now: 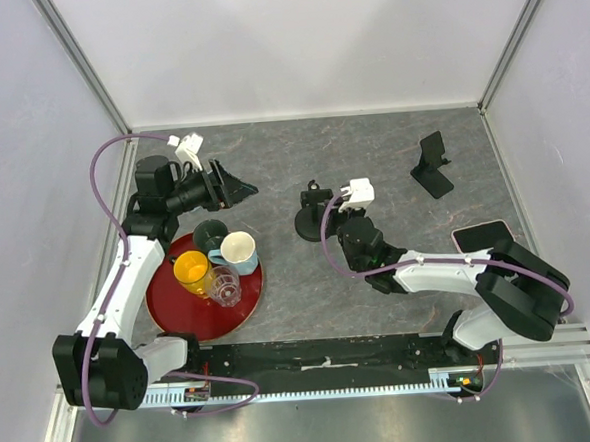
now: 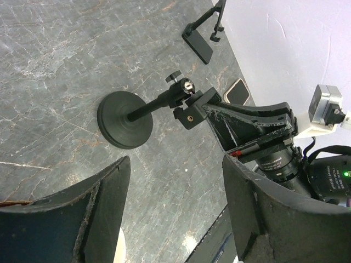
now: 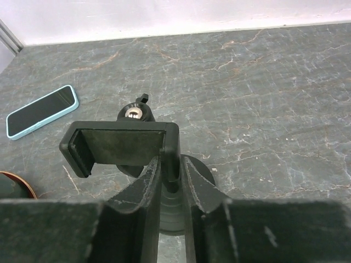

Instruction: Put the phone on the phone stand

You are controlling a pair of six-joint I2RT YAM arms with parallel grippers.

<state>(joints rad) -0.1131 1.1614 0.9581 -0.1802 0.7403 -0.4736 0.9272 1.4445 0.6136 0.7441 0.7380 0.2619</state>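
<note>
Phone point(image 1: 481, 236) is seen lying flat on the grey marbled table point(image 1: 370, 141), close to the right edge. In the top view one corner is covered by a link of the right arm, and the phone is touched by neither hand. A round red tray point(image 1: 185, 313) is set at the near left of the table. The left hand point(image 1: 235, 188) is held raised over the far left, its fingers spread wide with nothing between them. The right hand point(image 3: 170, 175) is closed narrowly on the clamp stand point(image 2: 131, 116) near the table's middle. The stand is gripped by one end of its clamp head, and its round base appears to be rested on the table. A black folding stand point(image 1: 432, 168) is stood at the far right, well apart from the clamp stand and from the phone. Four vessels are crowded together on the tray's far side: a light blue cup point(image 1: 239, 249), a yellow cup point(image 1: 191, 269), a dark green cup point(image 1: 213, 233) and a clear glass point(image 1: 225, 283).
</note>
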